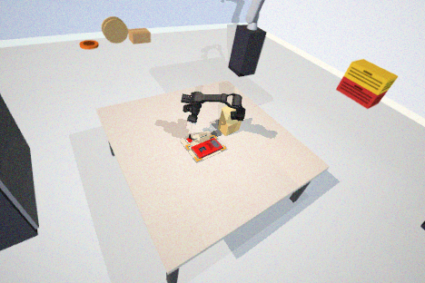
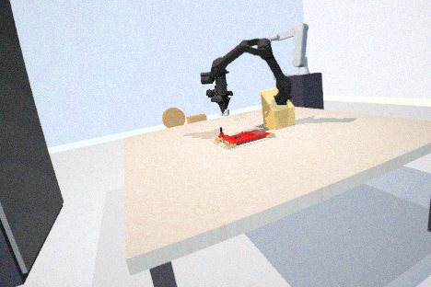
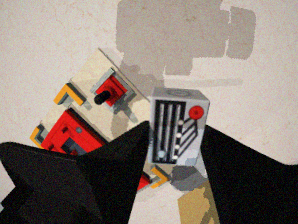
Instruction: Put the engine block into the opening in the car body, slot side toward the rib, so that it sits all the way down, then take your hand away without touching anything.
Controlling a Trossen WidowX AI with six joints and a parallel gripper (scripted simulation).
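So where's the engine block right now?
In the wrist view, the engine block is between the gripper's black fingers, held up in the air, right of the red car body.

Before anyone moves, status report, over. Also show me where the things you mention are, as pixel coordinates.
Gripper (image 1: pixel 192 128) (image 2: pixel 224 113) (image 3: pixel 174 128) shut on engine block (image 3: pixel 175 127). Block held above table (image 1: pixel 245 200) (image 2: pixel 258 184), not in car body (image 1: pixel 202 150) (image 2: pixel 239 138) (image 3: pixel 65 131). No obstruction seen between them.

Top view: car body (image 1: pixel 206 149) (image 2: pixel 249 137) (image 3: pixel 65 130) on its board (image 1: pixel 200 136) (image 2: pixel 228 147) (image 3: pixel 135 95), around mid-tabletop (image 1: pixel 182 209) (image 2: pixel 230 184) (image 3: pixel 270 115), well in from all four edges. Arm's stand (image 1: pixel 230 123) (image 2: pixel 279 116) (image 3: pixel 194 207) behind and right of it, nearer the far right edge; engine block (image 2: pixel 224 112) (image 3: pixel 172 131) between the gripper (image 1: pixel 192 122) (image 2: pixel 224 110) (image 3: pixel 174 128) fingers, above the tabletop, clear of the board.
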